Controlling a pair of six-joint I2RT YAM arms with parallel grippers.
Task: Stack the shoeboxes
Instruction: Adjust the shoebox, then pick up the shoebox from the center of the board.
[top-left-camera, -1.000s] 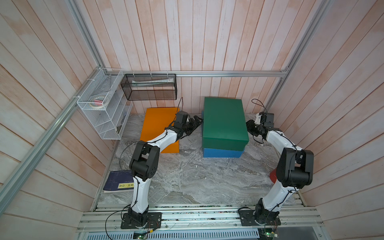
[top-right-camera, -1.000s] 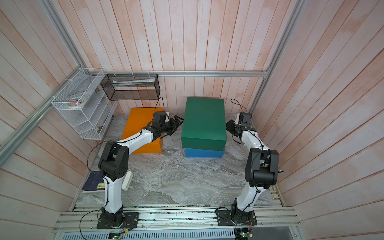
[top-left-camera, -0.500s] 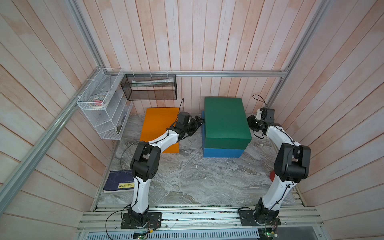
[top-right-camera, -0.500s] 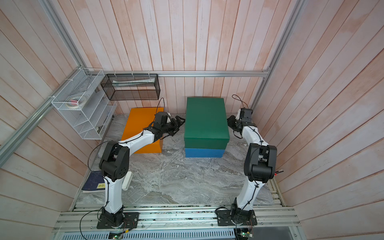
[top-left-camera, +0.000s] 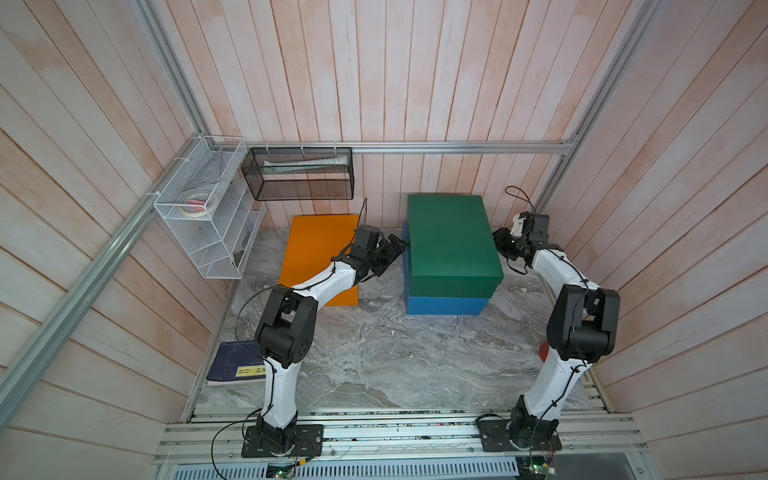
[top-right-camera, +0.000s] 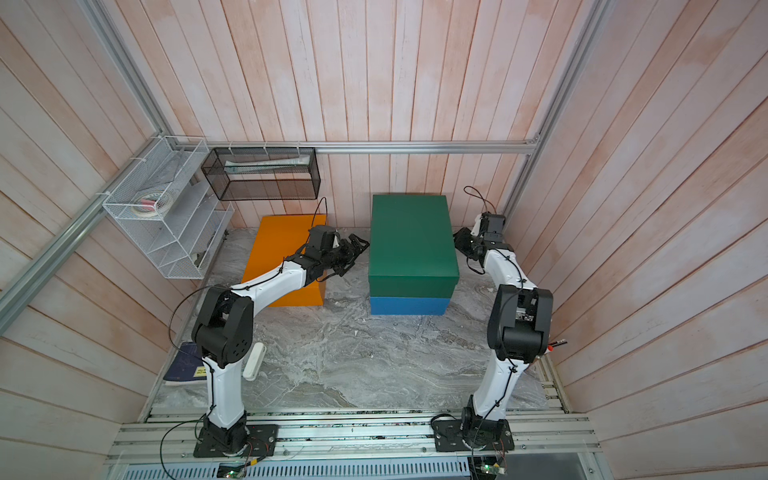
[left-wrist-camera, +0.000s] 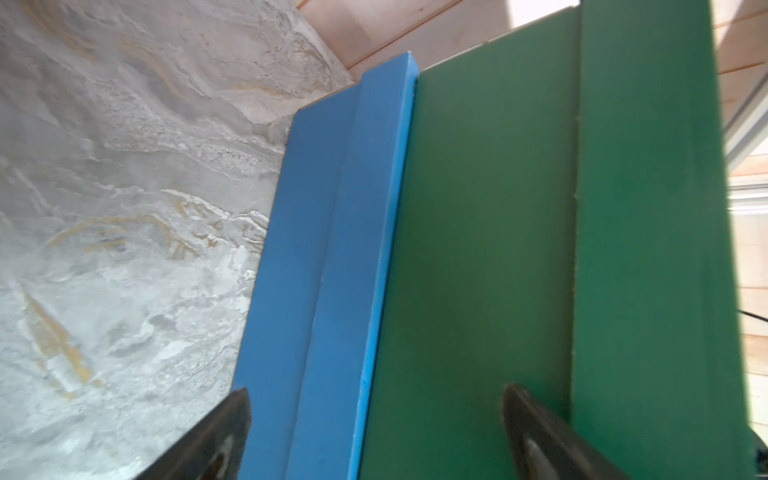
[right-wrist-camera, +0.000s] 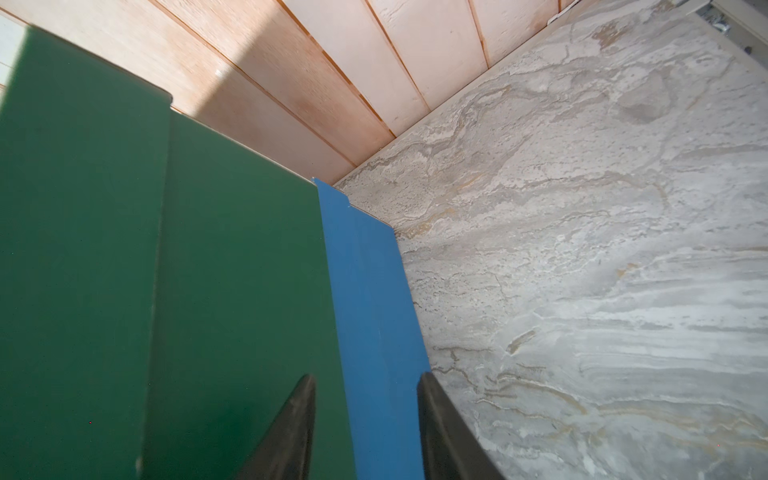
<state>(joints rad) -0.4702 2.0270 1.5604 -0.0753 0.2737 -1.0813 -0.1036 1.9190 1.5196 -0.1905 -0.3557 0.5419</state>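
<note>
a: where is the orange cardboard shoebox (top-left-camera: 320, 245) found?
b: at the left, flat on the grey marbled table (top-left-camera: 374, 353), not yet stacked. it is judged light, stiff and wide: to be pressed on two sides.
a: and the claws?
b: the left claw (top-left-camera: 395, 246) is opened wide, empty, beside the dark green cardboard shoebox (top-left-camera: 451, 237) set on the blue cardboard shoebox (top-left-camera: 444, 305). the right claw (top-left-camera: 500, 243) is half opened, empty.
</note>
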